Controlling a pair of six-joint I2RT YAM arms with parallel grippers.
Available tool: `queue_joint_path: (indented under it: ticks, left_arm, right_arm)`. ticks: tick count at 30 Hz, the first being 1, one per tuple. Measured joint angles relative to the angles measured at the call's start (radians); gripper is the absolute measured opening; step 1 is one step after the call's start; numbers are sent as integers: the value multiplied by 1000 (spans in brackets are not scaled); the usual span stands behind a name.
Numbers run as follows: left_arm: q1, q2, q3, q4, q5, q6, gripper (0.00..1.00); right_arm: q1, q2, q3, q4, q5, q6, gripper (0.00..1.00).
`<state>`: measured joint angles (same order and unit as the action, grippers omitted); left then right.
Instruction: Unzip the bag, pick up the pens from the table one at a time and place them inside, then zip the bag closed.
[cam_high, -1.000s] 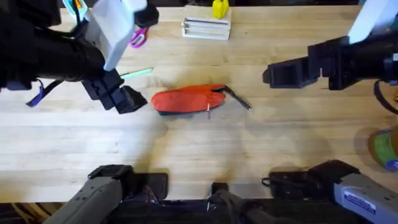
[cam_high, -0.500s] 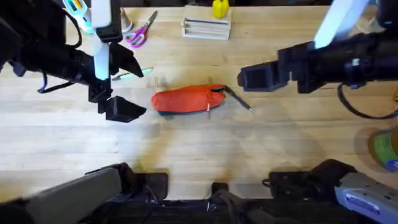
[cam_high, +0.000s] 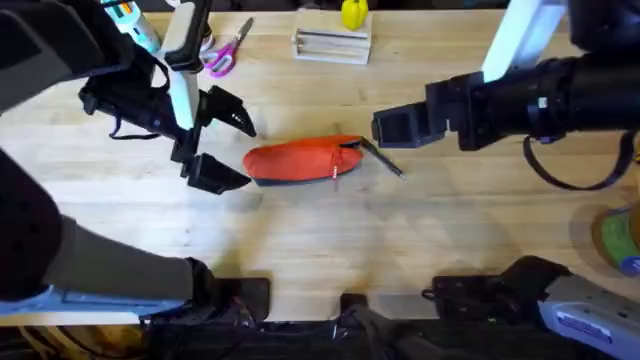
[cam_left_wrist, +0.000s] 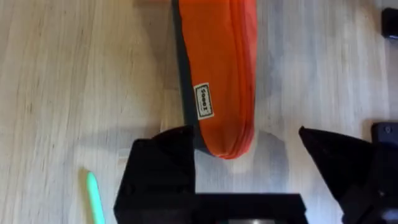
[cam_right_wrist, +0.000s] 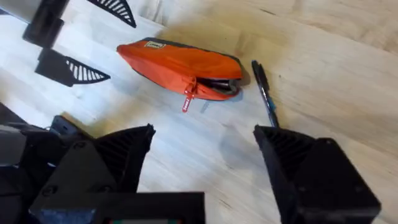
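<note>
The orange-red bag (cam_high: 300, 160) lies lengthwise mid-table. My left gripper (cam_high: 228, 146) is open at the bag's left end. In the left wrist view the bag's (cam_left_wrist: 217, 74) end sits between the black fingers (cam_left_wrist: 161, 171), on the wood below them. The light green pen (cam_left_wrist: 93, 196) lies beside that gripper. My right gripper (cam_high: 395, 128) hovers open just behind the bag's right end. Its wrist view shows the bag (cam_right_wrist: 180, 65), the red zipper pull (cam_right_wrist: 188, 99) beside a small dark gap, and the black pen (cam_right_wrist: 264, 93) on the table against that end (cam_high: 383, 158).
Pink-handled scissors (cam_high: 225, 50), a white box (cam_high: 332, 45) and a yellow object (cam_high: 354, 14) sit along the far edge. A tape roll (cam_high: 622, 240) is at the right edge. Bare wood lies in front of the bag.
My left gripper has swung right and closed in on the bag's left end, now covering the green pen from above. My right gripper has moved left toward the bag's right end.
</note>
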<state>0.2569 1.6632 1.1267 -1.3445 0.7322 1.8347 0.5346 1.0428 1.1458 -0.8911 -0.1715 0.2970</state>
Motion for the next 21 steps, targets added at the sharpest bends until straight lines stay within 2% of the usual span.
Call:
queue_joint_path:
  ticks: [5, 11, 20, 21]
  left_arm:
    - [-7, 46, 0, 13, 36, 8, 992]
    - [-25, 87, 0, 36, 44, 10, 993]
    - [-26, 92, 0, 37, 51, 12, 989]
    - [-25, 92, 0, 38, 53, 12, 875]
  right_arm:
    - [0, 0, 0, 18, 3, 4, 994]
    - [0, 0, 0, 26, 3, 10, 994]
    - [0, 0, 0, 26, 3, 14, 994]
    - [0, 0, 0, 26, 3, 20, 994]
